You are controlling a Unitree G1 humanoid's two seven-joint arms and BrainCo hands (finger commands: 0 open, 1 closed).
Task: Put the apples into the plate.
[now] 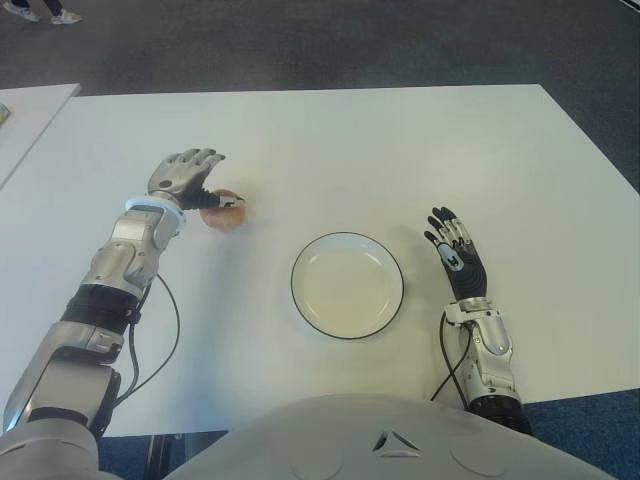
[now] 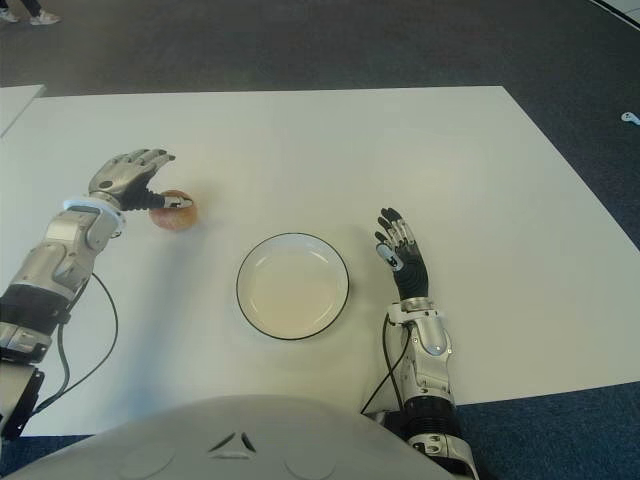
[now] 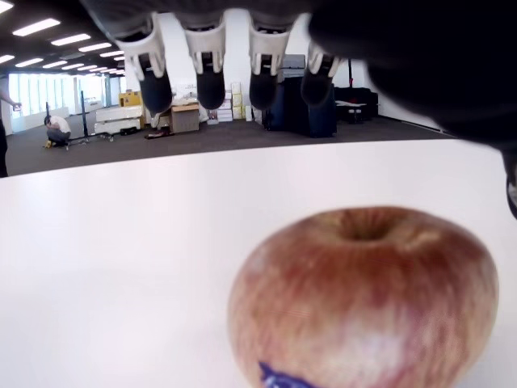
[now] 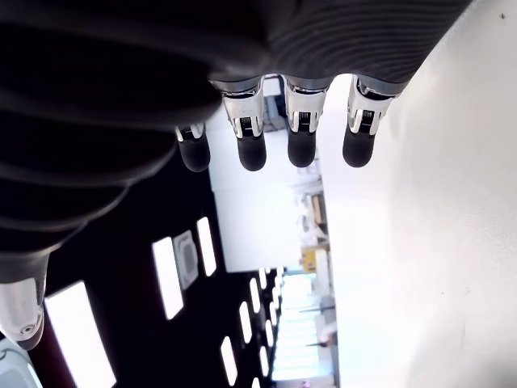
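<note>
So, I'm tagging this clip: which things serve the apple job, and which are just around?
For the job: apple, plate, left hand open over the apple.
Just around: right hand, open right of the plate; white table.

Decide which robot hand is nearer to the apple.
Left. The left robot hand hovers directly over the apple, fingers open, not yet gripping. The right robot hand shows far off, beyond the plate, on its right.

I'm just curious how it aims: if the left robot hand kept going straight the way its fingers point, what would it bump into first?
Probably nothing: the left robot hand is open over the apple, and its fingers point across bare white table, which looks free to the far edge.
</note>
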